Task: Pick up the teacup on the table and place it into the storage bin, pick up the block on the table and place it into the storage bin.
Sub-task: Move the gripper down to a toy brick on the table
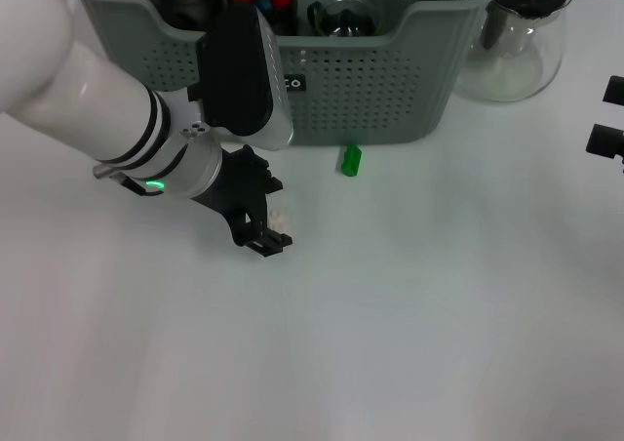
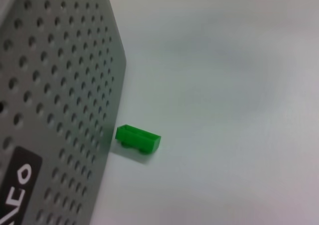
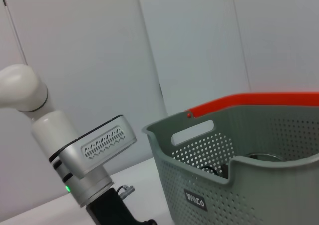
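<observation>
Your left gripper [image 1: 263, 234] hovers low over the table [image 1: 409, 304] — its fingers are partly open. From it, the green block [image 1: 350, 160] lies to the right and farther out, just before the storage bin [image 1: 390, 90]; the left arm is nearer — reach that way.

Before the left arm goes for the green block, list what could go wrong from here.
1. The green block lies very close to the storage bin wall, so a finger of the left gripper may strike the perforated side or shove the bin.
2. The block is small and low; a slightly off grasp may just push it along the table.
3. The glass pitcher stands beside the bin; a shoved bin might knock it.
</observation>
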